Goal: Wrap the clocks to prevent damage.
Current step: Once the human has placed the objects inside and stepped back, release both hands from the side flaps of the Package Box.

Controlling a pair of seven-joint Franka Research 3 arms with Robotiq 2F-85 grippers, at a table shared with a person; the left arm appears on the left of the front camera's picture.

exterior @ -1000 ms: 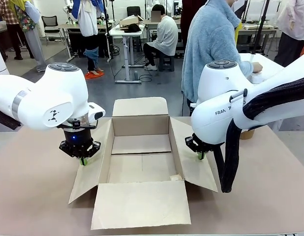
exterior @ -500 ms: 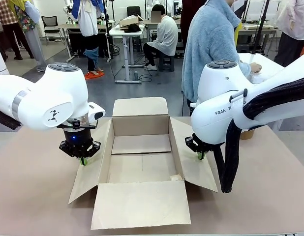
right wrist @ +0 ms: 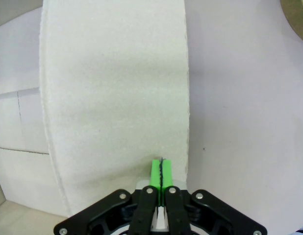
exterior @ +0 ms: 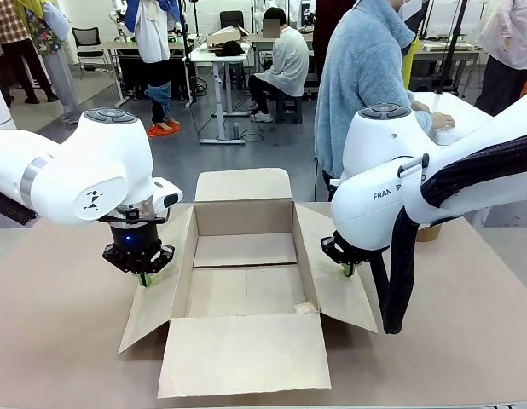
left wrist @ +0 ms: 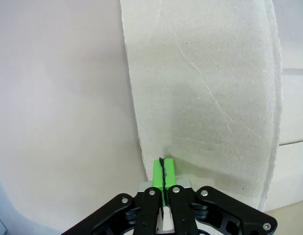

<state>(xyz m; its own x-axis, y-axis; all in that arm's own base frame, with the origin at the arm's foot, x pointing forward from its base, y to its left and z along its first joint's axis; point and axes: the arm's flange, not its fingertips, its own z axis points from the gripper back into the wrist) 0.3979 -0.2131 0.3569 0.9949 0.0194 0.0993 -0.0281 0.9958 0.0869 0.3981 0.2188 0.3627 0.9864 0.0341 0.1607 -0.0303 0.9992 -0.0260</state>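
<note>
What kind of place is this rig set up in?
Probably a robotics lab or shared workshop. The left gripper and right gripper flank an open cardboard box on a covered table; behind are office desks on a bare floor, a seated person, and a standing person in a blue fleece.

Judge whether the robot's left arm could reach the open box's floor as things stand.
Probably yes: the left gripper, shut, sits at the left flap of the box, all flaps are folded outward, and nothing covers the opening.
</note>
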